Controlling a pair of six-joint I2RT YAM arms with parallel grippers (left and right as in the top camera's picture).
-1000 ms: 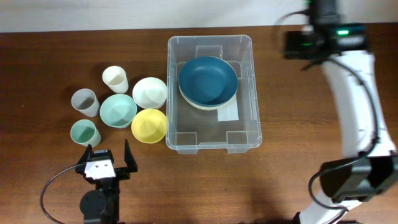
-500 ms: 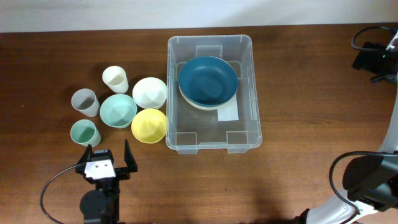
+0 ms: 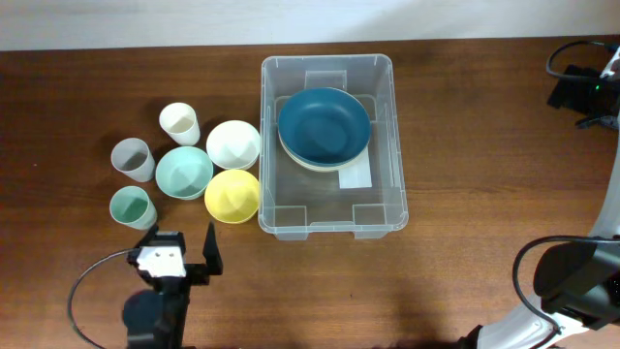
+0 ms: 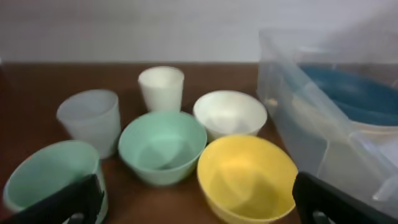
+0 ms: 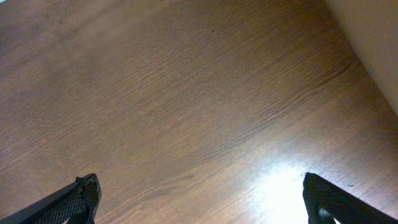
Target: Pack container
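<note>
Brown wooden table [image 3: 484,194] carries your container [image 3: 327,62] near its middle. Inside it you have two stacked bowls at the far end, a blue bowl [image 3: 325,126] on a pale bowl [image 3: 310,167], and one white label [image 3: 356,175] on the base. To its left stand three bowls, the white bowl [image 3: 232,143], mint bowl [image 3: 183,172] and yellow bowl [image 3: 232,195], and three cups, the white cup [image 3: 179,123], grey cup [image 3: 132,159] and green cup [image 3: 132,206]. Your left gripper [image 4: 196,196] is near the green cup, spread wide and holding nothing. Your right gripper [image 5: 200,196], over bare wood, is spread wide too.
</note>
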